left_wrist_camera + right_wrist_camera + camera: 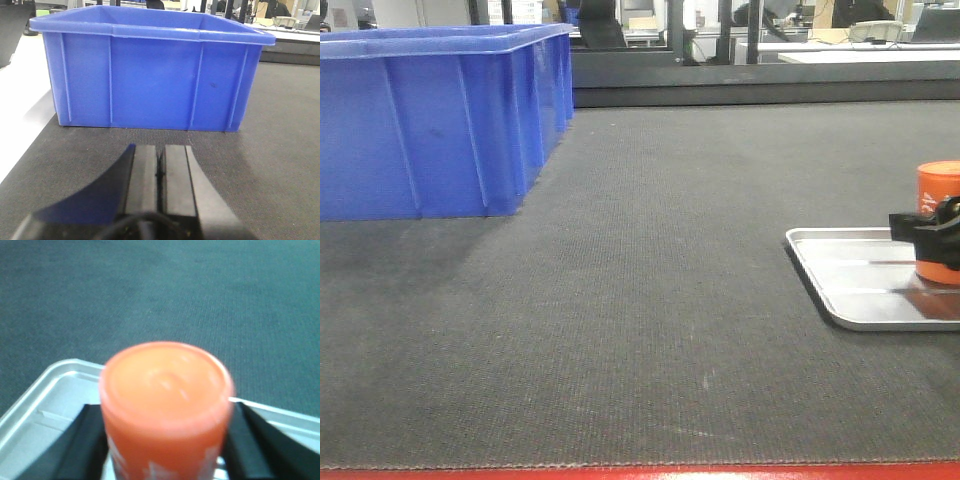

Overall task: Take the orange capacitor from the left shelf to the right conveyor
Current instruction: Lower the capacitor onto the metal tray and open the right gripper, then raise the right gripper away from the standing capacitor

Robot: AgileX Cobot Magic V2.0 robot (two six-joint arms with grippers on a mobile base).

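Orange capacitor held over the silver tray on the right conveyor

On the right conveyor (640, 300), a blue bin (430, 120) sits far left of the silver tray (850, 285); above that tray the right gripper (165, 440) clamps the upright orange capacitor (165, 390); left gripper (160, 170) pressed closed, holding nothing

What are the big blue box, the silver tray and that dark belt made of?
The blue box looks like moulded plastic: smooth, slightly glossy, with ribbed walls. The tray seems to be metal, perhaps steel or aluminium: silvery, with reflections. The belt looks like dark grey woven fabric or rubberised cloth: matte, with a fine weave.
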